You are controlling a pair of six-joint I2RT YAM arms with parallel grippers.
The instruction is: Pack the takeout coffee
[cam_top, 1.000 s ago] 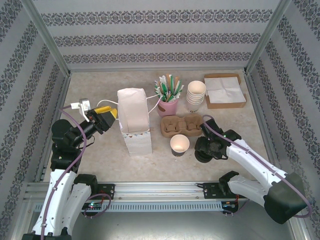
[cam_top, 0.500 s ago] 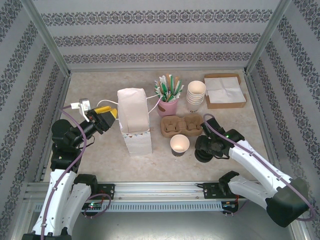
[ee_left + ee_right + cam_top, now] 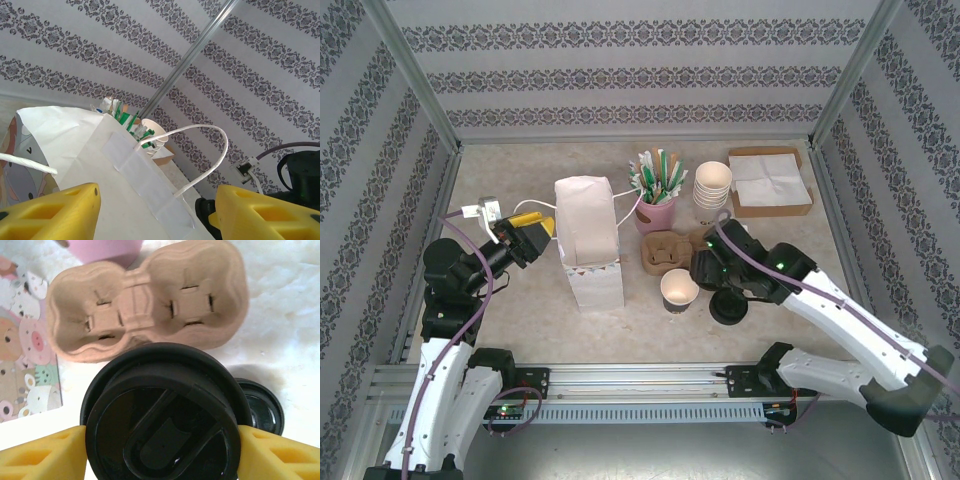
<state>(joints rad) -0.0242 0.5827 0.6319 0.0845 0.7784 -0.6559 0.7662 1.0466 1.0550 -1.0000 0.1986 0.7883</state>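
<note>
The coffee cup (image 3: pixel 679 288) stands open-topped near the middle of the worktop (image 3: pixel 520 310), toward its near edge. It is just right of the white bag (image 3: pixel 588 245) and just in front of the carrier (image 3: pixel 665 250). The right gripper (image 3: pixel 705 268) hangs just right of the cup and over the carrier's right half, its fingers closed on the rim of a black lid (image 3: pixel 160 410). In the right wrist view the lid sits between the yellow fingers (image 3: pixel 45 450) with the carrier's two empty wells behind it. The low lid stack (image 3: pixel 260 410) lies on the worktop to the right, and in the top view that stack (image 3: pixel 728 308) is near the cup, toward the near edge. The left gripper (image 3: pixel 532 228) is raised by the bag's left side. In its wrist view the fingers (image 3: pixel 50 210) stand well apart, closed on nothing, with the bag's wall and one looped handle (image 3: pixel 210 150) close ahead. Behind the carrier are a pink pot (image 3: pixel 655 213) of sticks and a cup stack (image 3: pixel 712 188). A napkin box (image 3: pixel 770 182) sits near the far right corner.
</note>
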